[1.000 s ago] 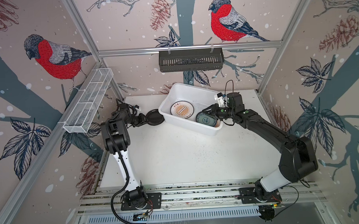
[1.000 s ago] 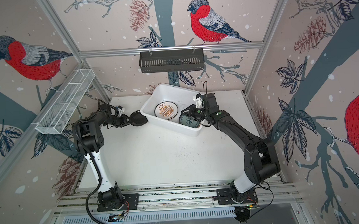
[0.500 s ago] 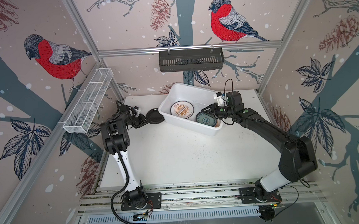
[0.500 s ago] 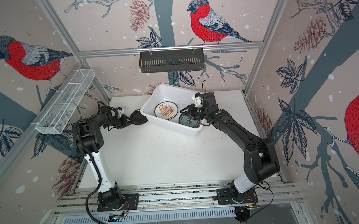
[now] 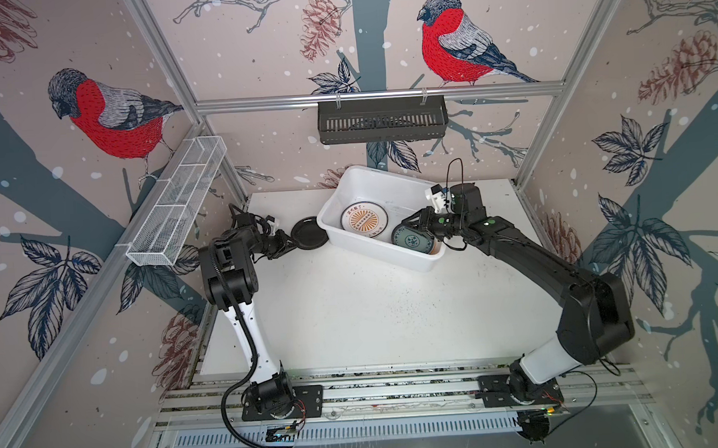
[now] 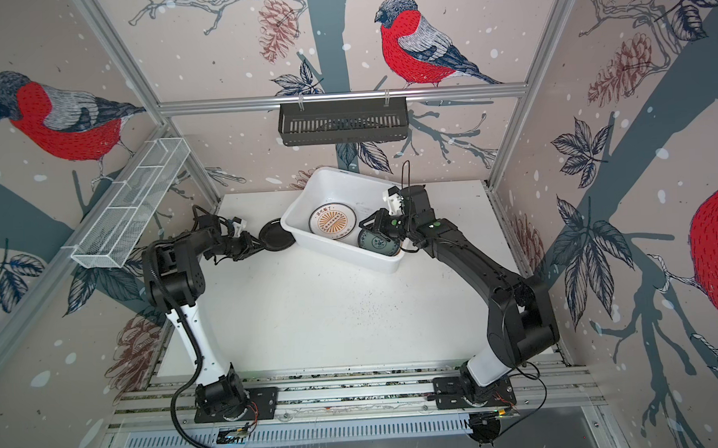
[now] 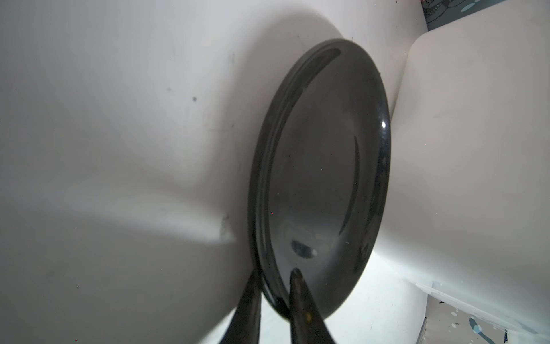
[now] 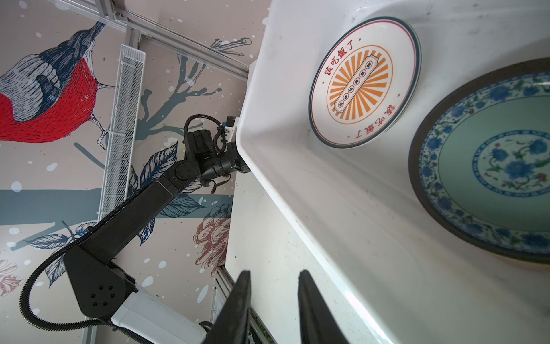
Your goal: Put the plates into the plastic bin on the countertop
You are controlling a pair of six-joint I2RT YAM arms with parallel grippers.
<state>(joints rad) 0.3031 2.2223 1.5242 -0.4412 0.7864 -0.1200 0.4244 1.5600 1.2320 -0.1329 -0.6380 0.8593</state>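
Three plates show. The black plate (image 5: 308, 233) is plain, glossy and shallow, with a raised ring round its rim. In both top views it sits a little left of centre in the upper half of the frame, just beside the outer left end wall of the plastic bin (image 5: 383, 253). The left claw (image 5: 292, 246) is closing on it. In the left wrist view one finger lies behind the rim and one in front of it, straddling the edge of the black plate (image 7: 321, 178) at the lower middle of the frame. The bin's pale wall (image 7: 461, 149) fills the right side. I cannot tell whether the plate rests on the desk (image 5: 374, 316) or is lifted off it.

The bin is a large white rectangular tub with rounded corners and a rolled rim. It stands skewed on the speckled white desk, upper centre in both top views.

Two plates are inside it. The orange-sunburst plate (image 5: 364, 220) lies flat on the bin floor toward the left end. It is white with a thin dark rim line, orange rays round a central plaque and red characters above and below. The teal-patterned plate (image 5: 412, 240) sits toward the right end. It has a dark edge, a band of blue flowers and a pale green well with a blue floral centre. A sliver of orange shows under its lower edge.

The right claw (image 5: 405, 227) hovers over the bin's right end, next to the teal plate. In the right wrist view its fingers (image 8: 309, 297) stand slightly apart at the bottom centre, holding nothing.
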